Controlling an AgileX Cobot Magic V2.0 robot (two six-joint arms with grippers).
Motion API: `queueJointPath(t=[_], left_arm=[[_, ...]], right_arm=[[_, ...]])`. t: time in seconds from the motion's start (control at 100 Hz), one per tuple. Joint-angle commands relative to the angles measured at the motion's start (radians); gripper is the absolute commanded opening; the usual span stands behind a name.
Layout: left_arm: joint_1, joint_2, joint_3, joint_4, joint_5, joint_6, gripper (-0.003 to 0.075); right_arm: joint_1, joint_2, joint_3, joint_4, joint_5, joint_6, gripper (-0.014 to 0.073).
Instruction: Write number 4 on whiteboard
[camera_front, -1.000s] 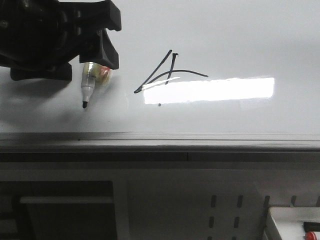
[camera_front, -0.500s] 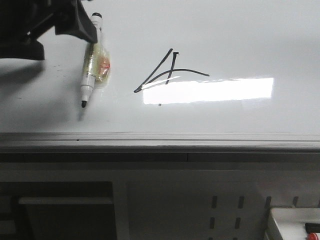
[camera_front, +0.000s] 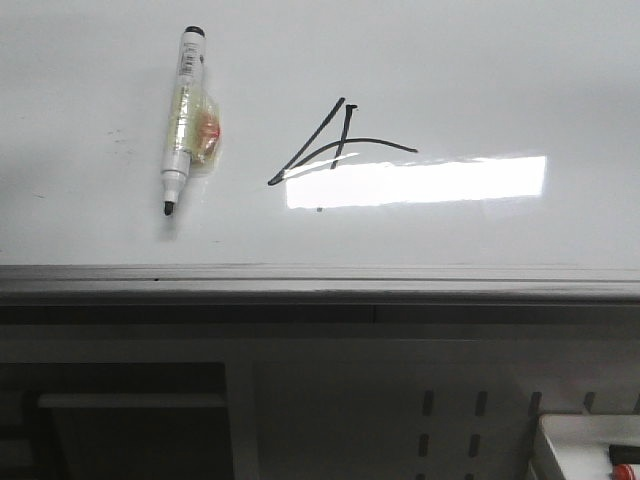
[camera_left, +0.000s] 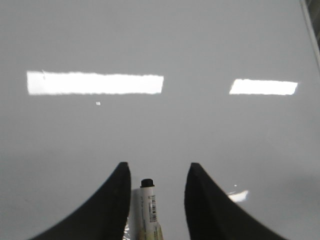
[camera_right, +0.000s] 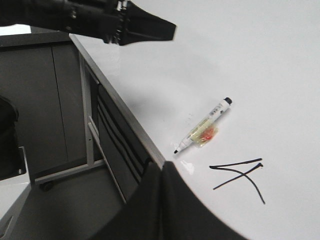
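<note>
One glossy whiteboard (camera_front: 480, 60) fills most of the front view, a bright rectangular light reflection (camera_front: 415, 182) lying across it and a grey edge rail (camera_front: 320, 283) running along its near side. Below the rail stands pale shelving with slotted panels, and a white tray (camera_front: 590, 445) sits at the lower right corner; what it holds is too cropped to tell. The number 4 (camera_front: 335, 145) is drawn in thin black strokes on the board, its lower end touching the reflection. A marker (camera_front: 180, 120) lies flat on the board just beside the figure, uncapped, with yellowish tape around its barrel. In the left wrist view the left jaws (camera_left: 156, 175) stand open, apart from each other, with the marker's butt end between them and nothing gripped. The right jaws (camera_right: 161, 170) are closed together, empty, hanging over the board's edge with the figure and the marker just beyond their tips.
</note>
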Motion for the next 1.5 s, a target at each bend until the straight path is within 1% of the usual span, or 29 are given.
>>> queueJointPath(t=[0.0, 0.1, 0.2, 0.28, 0.39, 0.56, 1.43, 1.49], left_arm=[[0.002, -0.123, 0.020, 0.018, 0.005, 0.086, 0.0118], [0.002, -0.251, 0.112, 0.018, 0.006, 0.107, 0.0049], [0.002, -0.375, 0.213, 0.018, 0.025, 0.107, -0.0018], [0.002, -0.472, 0.290, 0.018, 0.044, 0.107, -0.0020], [0.002, -0.571, 0.379, 0.018, 0.058, 0.107, -0.0020], [0.002, -0.641, 0.432, -0.017, 0.061, 0.107, -0.0020], [0.002, -0.645, 0.444, -0.004, 0.061, 0.107, -0.0020], [0.017, -0.654, 0.451, 0.004, 0.062, 0.107, -0.0020]], right_arm=[[-0.007, -0.057, 0.004, -0.050, -0.057, 0.022, -0.0043], [-0.007, -0.146, 0.060, -0.149, -0.021, 0.145, -0.0043], [-0.007, -0.248, 0.125, -0.274, 0.054, 0.265, -0.0043], [-0.007, -0.343, 0.184, -0.355, 0.079, 0.334, -0.0043], [-0.007, -0.462, 0.241, -0.425, 0.080, 0.358, -0.0043], [-0.007, -0.566, 0.262, -0.428, 0.083, 0.358, -0.0044], [-0.007, -0.563, 0.264, -0.416, 0.083, 0.358, -0.0045], [-0.007, -0.563, 0.264, -0.416, 0.083, 0.358, -0.0045]])
